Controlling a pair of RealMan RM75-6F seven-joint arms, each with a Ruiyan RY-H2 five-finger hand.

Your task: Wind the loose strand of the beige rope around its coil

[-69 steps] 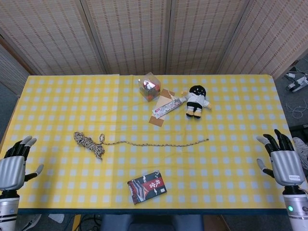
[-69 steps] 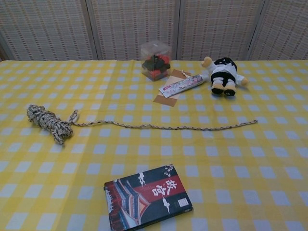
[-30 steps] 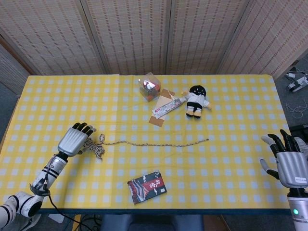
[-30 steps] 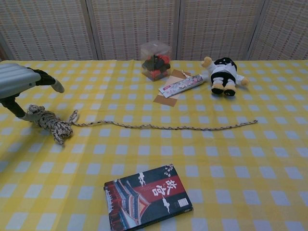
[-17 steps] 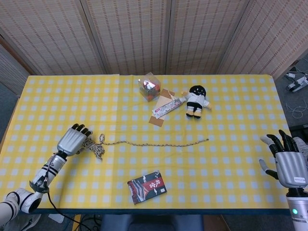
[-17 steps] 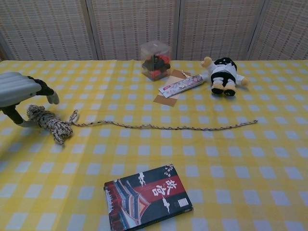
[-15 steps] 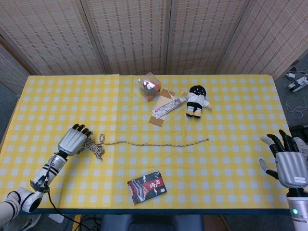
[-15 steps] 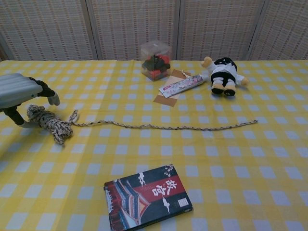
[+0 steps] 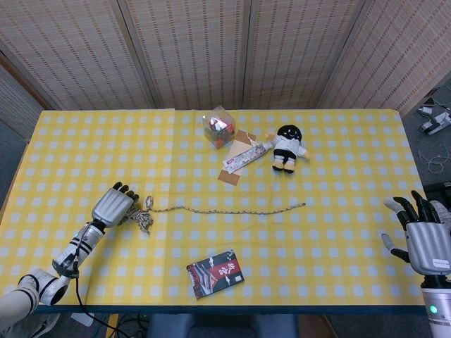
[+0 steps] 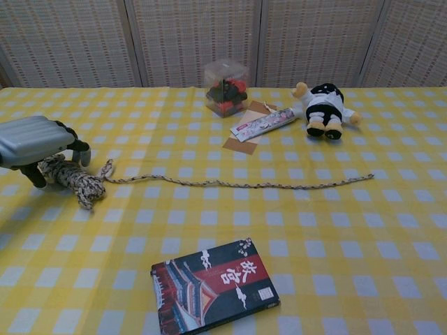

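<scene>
Beige coil [image 10: 70, 178] lay at the desk's [image 9: 338, 162] left, its strand [image 10: 237, 184] stretched rightward. It was covered by the left hand [image 10: 31, 143]; a firm grip could not be confirmed. The right hand [image 9: 426, 239] was held open, well apart. Securing the coil seemed underway; next, the strand needed picking up.

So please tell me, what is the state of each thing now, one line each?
beige rope coil: wound, on table under left hand
loose strand: unwound, stretched out flat
left hand: fingers around coil
right hand: open, holding nothing
book: closed, flat
plush doll: lying down
</scene>
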